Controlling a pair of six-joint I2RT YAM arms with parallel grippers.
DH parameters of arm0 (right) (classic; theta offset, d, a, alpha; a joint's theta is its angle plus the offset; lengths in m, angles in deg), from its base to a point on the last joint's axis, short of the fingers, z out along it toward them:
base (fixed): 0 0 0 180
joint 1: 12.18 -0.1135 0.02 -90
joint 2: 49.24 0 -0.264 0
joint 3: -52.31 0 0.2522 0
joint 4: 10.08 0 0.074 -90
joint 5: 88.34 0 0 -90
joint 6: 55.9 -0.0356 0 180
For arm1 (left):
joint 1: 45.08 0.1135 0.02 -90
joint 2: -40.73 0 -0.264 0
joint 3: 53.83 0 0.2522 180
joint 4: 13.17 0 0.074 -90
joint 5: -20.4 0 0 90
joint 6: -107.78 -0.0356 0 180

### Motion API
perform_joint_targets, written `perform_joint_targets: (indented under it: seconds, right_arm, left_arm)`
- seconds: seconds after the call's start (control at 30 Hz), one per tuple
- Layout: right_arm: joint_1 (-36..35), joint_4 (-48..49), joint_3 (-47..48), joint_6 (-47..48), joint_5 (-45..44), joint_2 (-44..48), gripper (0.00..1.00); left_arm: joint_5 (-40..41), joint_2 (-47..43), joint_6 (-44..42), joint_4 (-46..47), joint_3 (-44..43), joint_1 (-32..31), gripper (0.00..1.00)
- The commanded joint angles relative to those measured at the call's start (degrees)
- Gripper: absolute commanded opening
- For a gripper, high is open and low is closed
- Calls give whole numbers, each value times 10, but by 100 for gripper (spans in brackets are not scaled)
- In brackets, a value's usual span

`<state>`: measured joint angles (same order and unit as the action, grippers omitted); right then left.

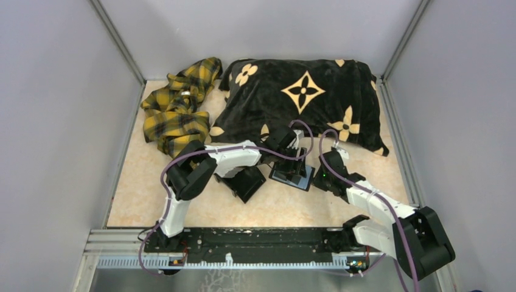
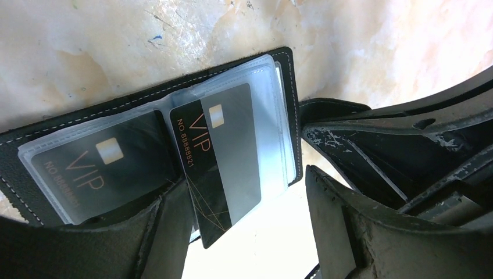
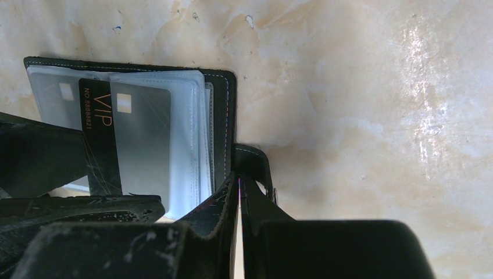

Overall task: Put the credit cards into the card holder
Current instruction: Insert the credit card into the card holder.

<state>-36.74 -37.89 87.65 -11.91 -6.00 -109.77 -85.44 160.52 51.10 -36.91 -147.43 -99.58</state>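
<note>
A: Step?
B: Insertion. One black VIP credit card (image 2: 99, 168) is sleeved at left, and a second black-grey VIP card (image 2: 224, 157) is half in. The left gripper (image 2: 247, 197) is open, straddling its free end. The open black clear-sleeved card holder (image 2: 270, 116) lies flat on the beige marbled tabletop (image 2: 116, 46).
A: Right gripper (image 3: 238, 183)?
B: Closed, tips on the clasp tab (image 3: 258, 165). Next, I'd say: push the card home squarely.

Overhead, the light is soft and even and comes from above. Only faint shadows fall on the table (image 1: 140, 201), and the black pillow (image 1: 316, 115) swallows detail. Both wrist views are bright and harsh in contrast. In the right wrist view glare streaks the table at right. In the left one a patch between the fingers (image 2: 372, 232) burns white. The sleeves (image 2: 273, 116) lay a milky sheen over the card (image 2: 224, 151). The near fingers are dark and out of focus.
</note>
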Motion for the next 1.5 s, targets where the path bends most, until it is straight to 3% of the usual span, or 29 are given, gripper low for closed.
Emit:
perform_joint_targets:
  seconds: [0.0,0.23,0.4,0.67,1.47]
  right_arm:
    - [7,10,13,9,2,-17,5]
    - [7,16,13,9,6,-23,5]
    - [7,21,9,9,5,-29,6]
    - [6,20,4,8,6,-23,5]
    - [7,26,-2,3,-6,-47,5]
  left_arm:
    - [24,134,-9,-83,18,-61,75]
    - [57,156,1,-130,-4,-84,75]
    - [106,124,4,-143,3,-87,76]
    - [76,73,-11,-112,22,-85,81]
    - [136,-12,16,-98,69,-67,84]
